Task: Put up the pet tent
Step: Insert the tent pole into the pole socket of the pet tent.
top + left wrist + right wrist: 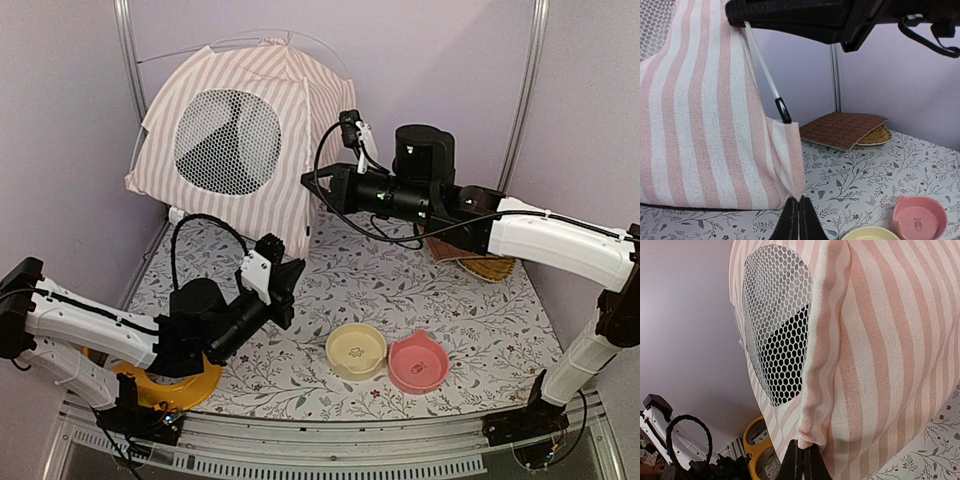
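Note:
The pet tent (pixel 235 150), pink-and-white striped with a round white mesh panel, is held up over the back left of the table. My left gripper (pixel 297 270) is shut on the tent's lower front corner (pixel 790 165), the fabric running down into its closed tips (pixel 799 200). A thin clear pole with a black tip (pixel 782 107) ends in that corner's pocket. My right gripper (pixel 308 180) reaches in from the right and is shut on a fold of the tent's side seam (pixel 815 405), right beside the mesh panel (pixel 777 325).
A yellow bowl (pixel 356 351) and a pink bowl (pixel 418 362) sit at the front middle of the flowered cloth. A brown quilted mat (pixel 842 129) lies on a wicker plate at the back right. A yellow bowl stand (pixel 165 385) lies under my left arm.

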`<action>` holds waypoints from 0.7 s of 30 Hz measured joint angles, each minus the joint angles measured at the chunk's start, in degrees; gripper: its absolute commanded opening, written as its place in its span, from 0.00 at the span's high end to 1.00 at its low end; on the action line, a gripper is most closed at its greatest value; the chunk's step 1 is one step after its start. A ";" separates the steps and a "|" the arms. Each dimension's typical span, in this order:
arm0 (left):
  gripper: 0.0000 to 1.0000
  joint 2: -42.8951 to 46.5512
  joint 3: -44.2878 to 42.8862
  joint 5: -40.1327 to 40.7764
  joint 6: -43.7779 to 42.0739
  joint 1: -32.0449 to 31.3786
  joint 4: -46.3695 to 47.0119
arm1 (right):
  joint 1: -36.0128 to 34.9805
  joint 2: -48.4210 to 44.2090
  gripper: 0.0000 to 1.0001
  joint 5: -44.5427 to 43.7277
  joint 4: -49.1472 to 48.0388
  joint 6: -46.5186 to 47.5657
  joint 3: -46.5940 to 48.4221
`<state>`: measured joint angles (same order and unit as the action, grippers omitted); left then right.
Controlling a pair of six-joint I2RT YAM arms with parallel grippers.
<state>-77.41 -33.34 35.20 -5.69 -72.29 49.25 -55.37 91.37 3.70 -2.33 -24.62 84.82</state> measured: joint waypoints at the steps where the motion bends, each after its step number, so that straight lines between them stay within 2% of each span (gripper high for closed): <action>1: 1.00 0.04 0.00 0.00 0.00 -0.04 -0.04 | 0.00 0.13 1.00 0.00 -0.13 0.00 0.00; 21: 1.00 1.01 0.00 0.37 2.47 -0.28 -0.55 | -0.13 0.98 1.00 -0.39 -0.87 -0.04 -0.31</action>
<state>-76.40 -33.34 35.57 -3.22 -72.58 48.71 -55.51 92.36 3.31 -3.20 -24.67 84.51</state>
